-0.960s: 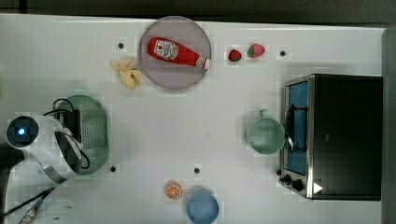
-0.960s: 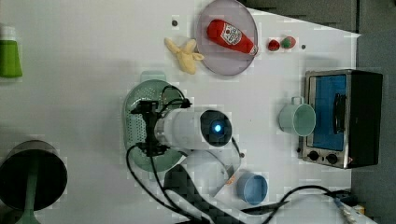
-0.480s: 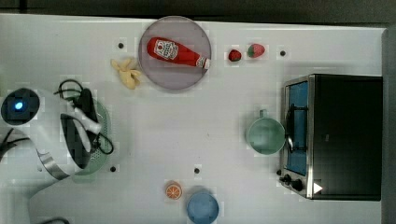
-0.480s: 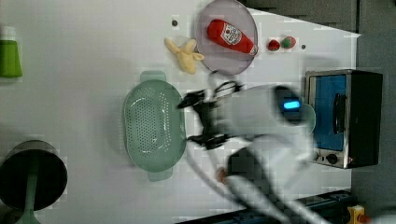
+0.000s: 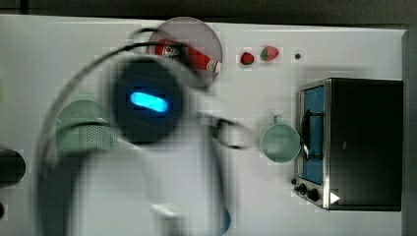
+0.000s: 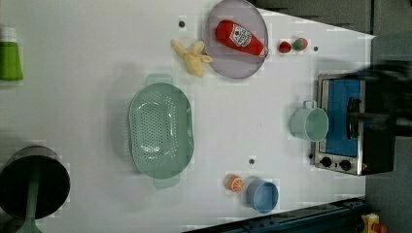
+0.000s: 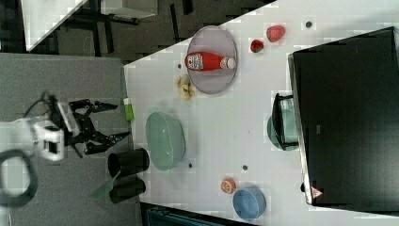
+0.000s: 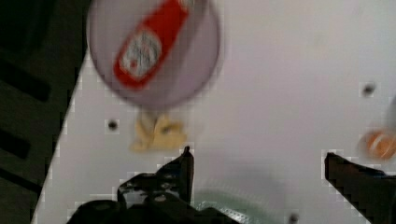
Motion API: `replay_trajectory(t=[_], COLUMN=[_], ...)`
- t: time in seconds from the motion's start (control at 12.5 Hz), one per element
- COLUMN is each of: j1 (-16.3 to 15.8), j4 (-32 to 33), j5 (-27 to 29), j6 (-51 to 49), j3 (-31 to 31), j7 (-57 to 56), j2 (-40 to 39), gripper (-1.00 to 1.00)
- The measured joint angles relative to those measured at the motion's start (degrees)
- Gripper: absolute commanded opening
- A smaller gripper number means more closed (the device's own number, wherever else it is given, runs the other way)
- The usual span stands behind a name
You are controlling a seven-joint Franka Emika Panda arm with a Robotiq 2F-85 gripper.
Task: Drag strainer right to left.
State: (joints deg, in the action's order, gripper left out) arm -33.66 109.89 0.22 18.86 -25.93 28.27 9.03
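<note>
Tool (image 7: 112, 123) spread wide; ketchup bottle (image 6: 240, 37) on plate (image 6: 228, 68).

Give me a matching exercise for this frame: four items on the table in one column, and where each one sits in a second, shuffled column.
Things:
1. strainer
2. ketchup bottle
3. green cup
4. orange slice

Places:
A. beside the blue bowl
B. next to the toaster oven's blue door
C. lying on the grey-purple plate
D. alone on the table, below the banana in the left view

Pairs: 1-D, 2-C, 3-B, 4-A
</note>
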Motion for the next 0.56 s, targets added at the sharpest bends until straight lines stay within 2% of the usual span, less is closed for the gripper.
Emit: replay_trajectory(t=[0.16,0.32,0.56], j1=[1.8,3.6,6.3], j4=[-0.9,-0.8,0.2], j5=[-3.8,-7.4,-10.4], j6=[-2.9,-6.2,-8.9], j3=[-6.7,-11.6,-13.8], j7=[-10.2,-16.1,-20.6], j2=[6.7,10.2,10.1], gripper=[1.00,1.00,1.00])
